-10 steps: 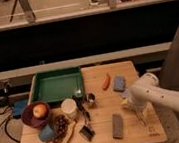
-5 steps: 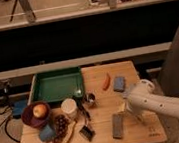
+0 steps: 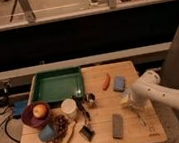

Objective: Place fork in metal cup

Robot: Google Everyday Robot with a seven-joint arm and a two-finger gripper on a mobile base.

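Observation:
The metal cup (image 3: pixel 89 100) stands upright near the middle of the wooden table (image 3: pixel 103 139), right of the white cup (image 3: pixel 69 108). A thin silvery piece that looks like the fork (image 3: pixel 139 116) lies on the table's right side. My gripper (image 3: pixel 128 101), at the end of the white arm coming in from the right, hangs low over the table just above and left of the fork, well right of the metal cup.
A green tray (image 3: pixel 57 85) sits at the back left. A purple bowl with an apple (image 3: pixel 36 114), grapes (image 3: pixel 60 125), a wooden spoon (image 3: pixel 70 137), a dark-handled utensil (image 3: pixel 84 116), a grey block (image 3: pixel 117 125), a blue sponge (image 3: pixel 119 83) and an orange carrot (image 3: pixel 105 81) lie around.
The arm's end has shifted slightly right over the table's right side. The objects on the table have not moved.

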